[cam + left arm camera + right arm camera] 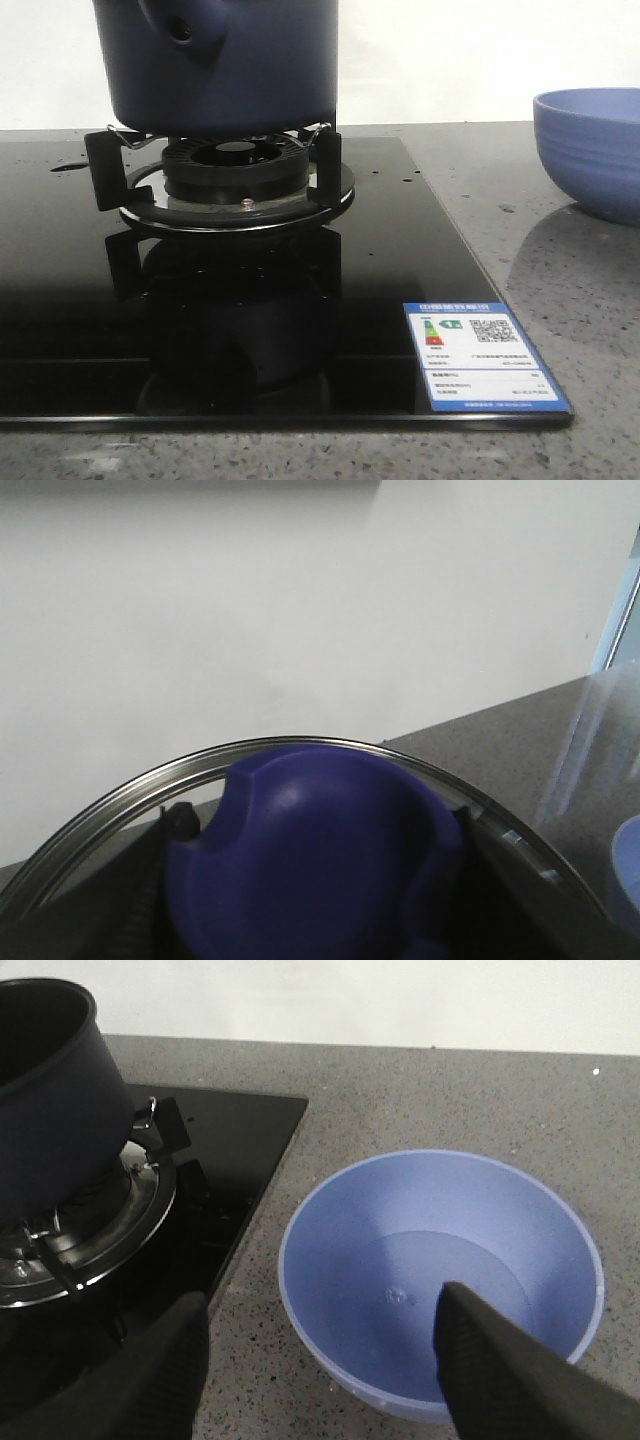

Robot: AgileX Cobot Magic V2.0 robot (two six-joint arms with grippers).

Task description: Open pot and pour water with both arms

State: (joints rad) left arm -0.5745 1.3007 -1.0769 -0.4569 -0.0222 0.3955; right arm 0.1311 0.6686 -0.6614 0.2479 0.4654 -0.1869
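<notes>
The dark navy pot (225,65) stands on the burner support, its handle stub (185,30) with the small hole facing the camera. In the right wrist view the pot (55,1110) shows an open, dark mouth with no lid on it. My left gripper (315,880) is shut on the blue knob (320,830) of a glass lid with a metal rim (160,772), held in the air with the wall behind it. My right gripper (322,1300) is open and empty above the near rim of the light blue bowl (340,1260). Neither gripper shows in the front view.
The gas burner (235,165) sits in a black glass hob (200,300) with an energy label (480,355) at its front right corner. The light blue ribbed bowl (590,150) stands on the speckled grey counter (560,280), right of the hob.
</notes>
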